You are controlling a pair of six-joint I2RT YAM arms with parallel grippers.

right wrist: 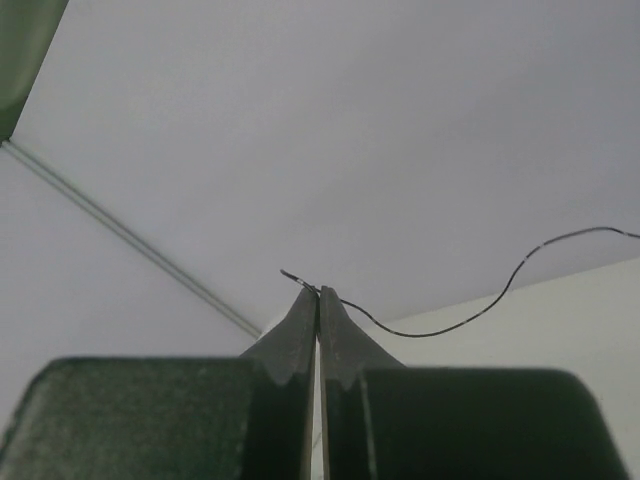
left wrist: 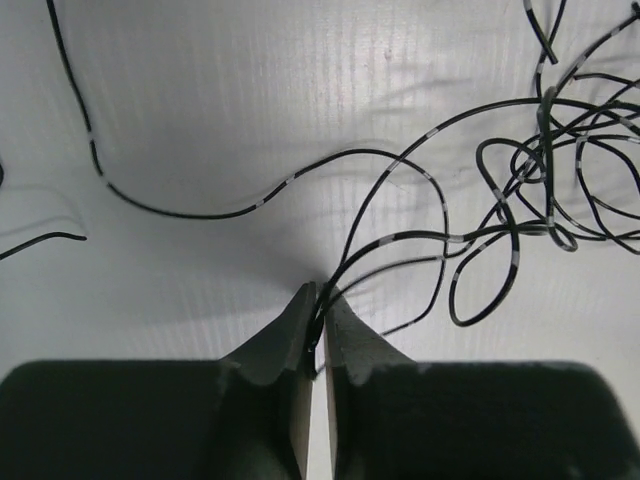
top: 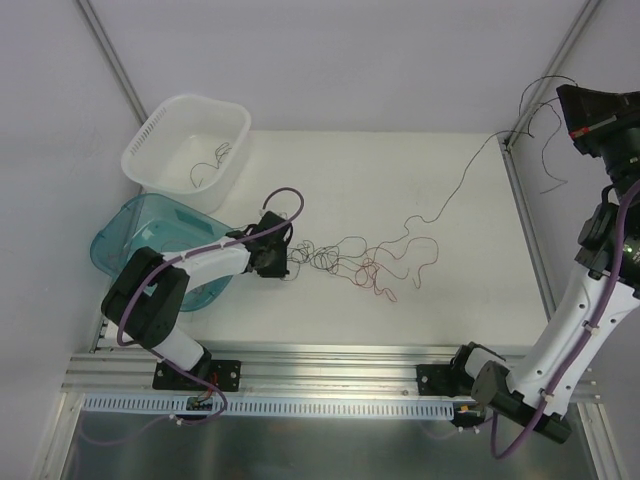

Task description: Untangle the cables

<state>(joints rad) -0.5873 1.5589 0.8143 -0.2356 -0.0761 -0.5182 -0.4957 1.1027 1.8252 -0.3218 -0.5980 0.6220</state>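
The cables lie as a loose tangle of thin dark and red strands mid-table, with red loops towards the right. My left gripper sits low at the tangle's left end. In the left wrist view it is shut on dark cable strands that run off to a knot at the right. One long dark strand rises to my right gripper, held high at the far right. There the right gripper is shut on a thin black cable, whose short end sticks out to the left.
A white basket at the back left holds a few loose wires. A teal bin sits just in front of it, beside my left arm. Aluminium rails run along the near edge, and a frame post stands at the back right.
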